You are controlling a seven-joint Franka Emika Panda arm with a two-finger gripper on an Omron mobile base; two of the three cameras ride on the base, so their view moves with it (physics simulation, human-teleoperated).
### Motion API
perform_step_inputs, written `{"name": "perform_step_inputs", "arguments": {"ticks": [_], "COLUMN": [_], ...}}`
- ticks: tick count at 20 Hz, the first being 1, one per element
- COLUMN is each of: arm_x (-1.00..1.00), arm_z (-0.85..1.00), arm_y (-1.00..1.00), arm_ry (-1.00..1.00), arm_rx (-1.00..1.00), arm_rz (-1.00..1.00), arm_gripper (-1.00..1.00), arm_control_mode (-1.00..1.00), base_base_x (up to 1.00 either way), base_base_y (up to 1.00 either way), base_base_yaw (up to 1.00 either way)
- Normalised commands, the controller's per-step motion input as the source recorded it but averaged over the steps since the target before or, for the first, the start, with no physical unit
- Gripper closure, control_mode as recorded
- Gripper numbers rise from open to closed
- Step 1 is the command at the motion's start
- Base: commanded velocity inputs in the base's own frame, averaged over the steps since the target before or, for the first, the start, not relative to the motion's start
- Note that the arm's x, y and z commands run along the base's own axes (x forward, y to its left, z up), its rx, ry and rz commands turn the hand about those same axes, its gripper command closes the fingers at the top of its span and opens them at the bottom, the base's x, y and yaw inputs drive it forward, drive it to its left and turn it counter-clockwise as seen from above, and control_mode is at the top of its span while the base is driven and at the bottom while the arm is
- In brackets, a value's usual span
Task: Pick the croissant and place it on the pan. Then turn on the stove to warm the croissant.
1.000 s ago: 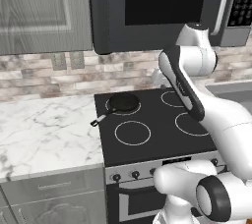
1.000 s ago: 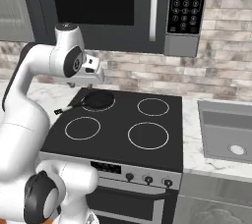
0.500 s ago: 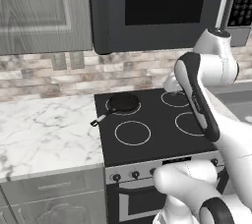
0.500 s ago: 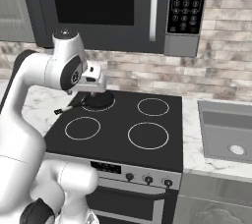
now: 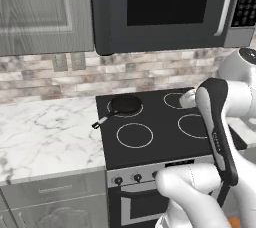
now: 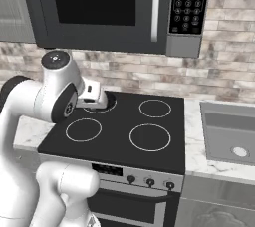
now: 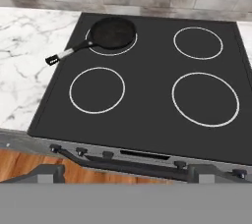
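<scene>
The pan (image 7: 112, 33) is sitting on the back-left burner of the stove (image 7: 147, 90), its handle reaching out over the marble table (image 7: 27, 61). No pastry can be made out in it. The fingers are standing wide apart and holding nothing. In the right base view the arm is hiding most of the pan.

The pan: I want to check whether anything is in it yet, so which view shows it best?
The hand view: the pan lies whole and unobstructed on the stove's back-left burner, its inside plain black. The left base view shows it smaller and flatter. In the right base view the arm covers that burner.
</scene>
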Motion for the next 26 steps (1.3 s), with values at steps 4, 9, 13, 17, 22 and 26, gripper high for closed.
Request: {"name": "perform_step_inputs", "arguments": {"ticks": [4, 9, 13, 17, 22, 26], "arm_x": [-0.54, -0.50, -0.31, -0.28, -0.26, -0.18], "arm_z": [0.00, 0.00, 0.00, 0.00, 0.00, 0.00], "arm_y": [0.00, 0.00, 0.00, 0.00, 0.00, 0.00], "arm_ry": [-0.09, -0.04, -0.04, -0.04, -0.10, -0.05], "arm_rx": [0.00, 0.00, 0.00, 0.00, 0.00, 0.00], "arm_rz": [0.00, 0.00, 0.00, 0.00, 0.00, 0.00], "arm_gripper": [-1.00, -1.00, -1.00, -1.00, -1.00, -1.00], "arm_control_mode": [-1.00, -1.00, -1.00, -1.00, -1.00, -1.00], "base_base_x": [0.00, 0.00, 0.00, 0.00, 0.00, 0.00], "base_base_y": [0.00, 0.00, 0.00, 0.00, 0.00, 0.00], "base_base_yaw": [0.00, 0.00, 0.00, 0.00, 0.00, 0.00]}}
